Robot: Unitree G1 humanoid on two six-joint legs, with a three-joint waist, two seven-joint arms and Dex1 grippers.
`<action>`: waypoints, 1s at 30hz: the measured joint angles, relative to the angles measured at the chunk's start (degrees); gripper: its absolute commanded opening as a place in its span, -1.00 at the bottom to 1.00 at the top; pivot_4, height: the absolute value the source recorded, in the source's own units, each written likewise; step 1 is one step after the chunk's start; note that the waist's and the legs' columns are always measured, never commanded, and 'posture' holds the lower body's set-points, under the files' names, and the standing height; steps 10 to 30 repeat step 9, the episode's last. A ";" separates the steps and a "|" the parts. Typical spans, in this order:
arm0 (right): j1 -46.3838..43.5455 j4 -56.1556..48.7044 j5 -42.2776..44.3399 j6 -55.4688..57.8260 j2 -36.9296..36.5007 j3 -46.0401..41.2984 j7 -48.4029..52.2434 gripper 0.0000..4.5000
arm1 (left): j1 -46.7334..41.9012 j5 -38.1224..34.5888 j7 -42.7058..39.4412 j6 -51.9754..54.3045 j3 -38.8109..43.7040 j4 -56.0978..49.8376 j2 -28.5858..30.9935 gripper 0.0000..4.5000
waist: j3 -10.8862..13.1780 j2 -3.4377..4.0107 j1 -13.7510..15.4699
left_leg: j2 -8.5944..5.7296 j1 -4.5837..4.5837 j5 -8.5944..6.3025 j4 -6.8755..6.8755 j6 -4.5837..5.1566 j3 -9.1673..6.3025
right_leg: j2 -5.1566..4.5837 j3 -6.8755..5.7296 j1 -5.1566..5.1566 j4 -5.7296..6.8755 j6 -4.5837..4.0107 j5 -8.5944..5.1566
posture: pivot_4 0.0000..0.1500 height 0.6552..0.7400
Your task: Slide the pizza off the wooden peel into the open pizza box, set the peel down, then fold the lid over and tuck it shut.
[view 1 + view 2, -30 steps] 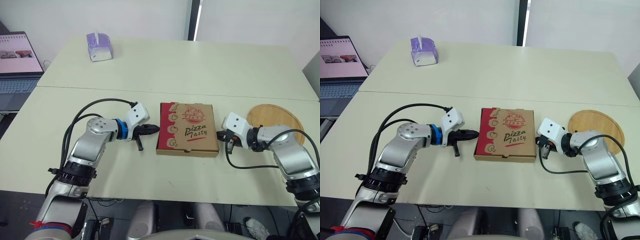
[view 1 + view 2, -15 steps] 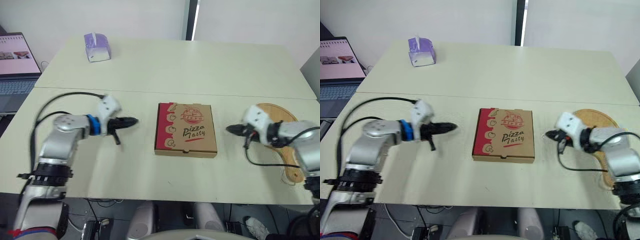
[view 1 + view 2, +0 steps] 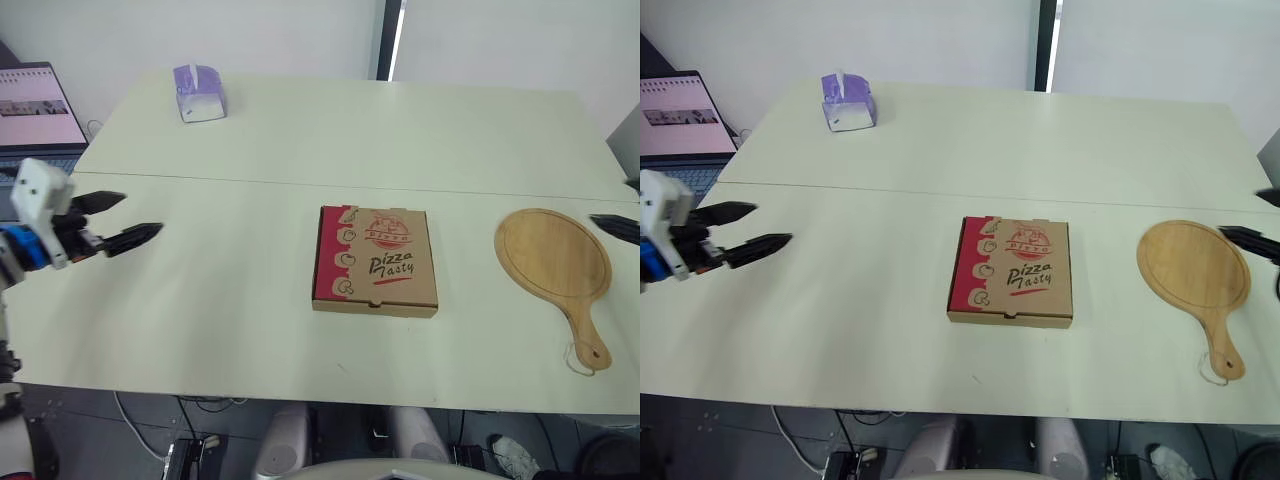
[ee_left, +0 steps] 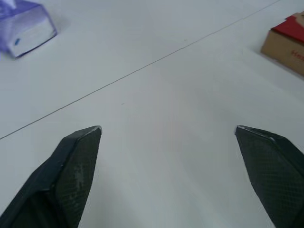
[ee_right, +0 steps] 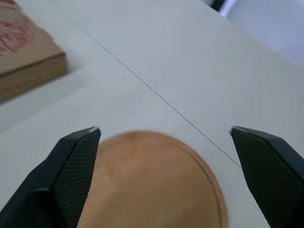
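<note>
Left eye view: left end effector point(image 3: 142, 212) and right end effector point(image 5: 165, 129) both hover released, flanking pizza box point(image 3: 375, 260)

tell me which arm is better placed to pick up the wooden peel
Right. The right gripper hovers beside the round wooden peel, jaws open; the left gripper is far across the table, beyond the closed cardboard pizza box.

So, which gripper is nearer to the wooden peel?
Right. The right gripper hovers open at the right edge of the wooden peel, by its round end. The left gripper is far off at the left side of the table, beyond the closed pizza box.
</note>
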 measured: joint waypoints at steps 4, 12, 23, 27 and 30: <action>2.04 2.84 -0.01 -1.23 -0.85 -0.90 0.69 1.00 | -0.50 1.31 2.99 -2.13 0.72 5.77 0.36 0.99 | 0.01 0.03 -0.12 | 0.02 0.13 -0.01 -0.02 0.01 0.11 | 0.00 0.08 0.06 0.02 0.00 0.00 | 1.00 1.00; 1.85 2.12 0.08 -1.40 -0.23 -0.25 0.46 1.00 | -2.94 3.81 5.44 -4.57 -1.83 7.49 0.28 0.99 | 0.01 0.04 -0.16 | 0.04 0.36 -0.01 -0.03 0.02 0.28 | 0.01 0.18 0.21 0.08 0.01 0.00 | 1.00 1.00; 1.85 2.12 0.08 -1.40 -0.23 -0.25 0.46 1.00 | -2.94 3.81 5.44 -4.57 -1.83 7.49 0.28 0.99 | 0.01 0.04 -0.16 | 0.04 0.36 -0.01 -0.03 0.02 0.28 | 0.01 0.18 0.21 0.08 0.01 0.00 | 1.00 1.00; 1.85 2.12 0.08 -1.40 -0.23 -0.25 0.46 1.00 | -2.94 3.81 5.44 -4.57 -1.83 7.49 0.28 0.99 | 0.01 0.04 -0.16 | 0.04 0.36 -0.01 -0.03 0.02 0.28 | 0.01 0.18 0.21 0.08 0.01 0.00 | 1.00 1.00; 1.85 2.12 0.08 -1.40 -0.23 -0.25 0.46 1.00 | -2.94 3.81 5.44 -4.57 -1.83 7.49 0.28 0.99 | 0.01 0.04 -0.16 | 0.04 0.36 -0.01 -0.03 0.02 0.28 | 0.01 0.18 0.21 0.08 0.01 0.00 | 1.00 1.00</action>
